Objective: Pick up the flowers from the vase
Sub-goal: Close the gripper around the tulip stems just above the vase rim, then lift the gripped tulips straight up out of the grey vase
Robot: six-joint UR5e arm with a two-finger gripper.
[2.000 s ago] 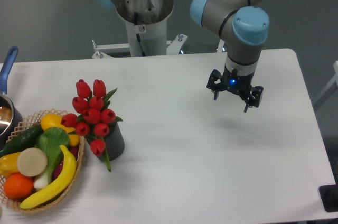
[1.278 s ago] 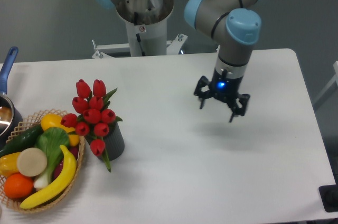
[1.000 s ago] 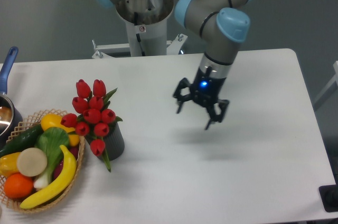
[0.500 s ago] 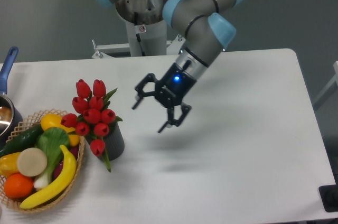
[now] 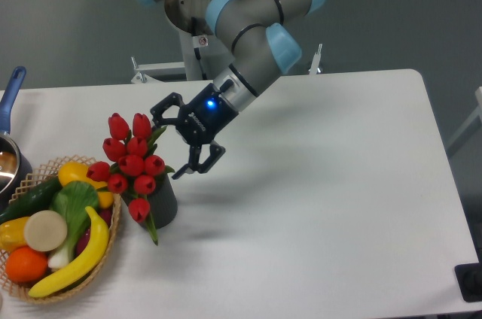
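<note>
A white, matte, round-cornered surface (image 5: 354, 206) fills most of the view under soft, even light. Behind it stands a plain grey-blue wall (image 5: 68, 10), with grey floor (image 5: 459, 101) at the right.

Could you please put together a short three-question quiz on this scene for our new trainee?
1. True or false: the gripper is already shut on the flowers.
2. What do the flowers stand in? A) the wicker basket B) the vase C) the pot
3. Fill in: the yellow banana lies in the ____.

Key: 1. False; the jaws are open, just right of the buds. 2. B. 3. basket.
</note>
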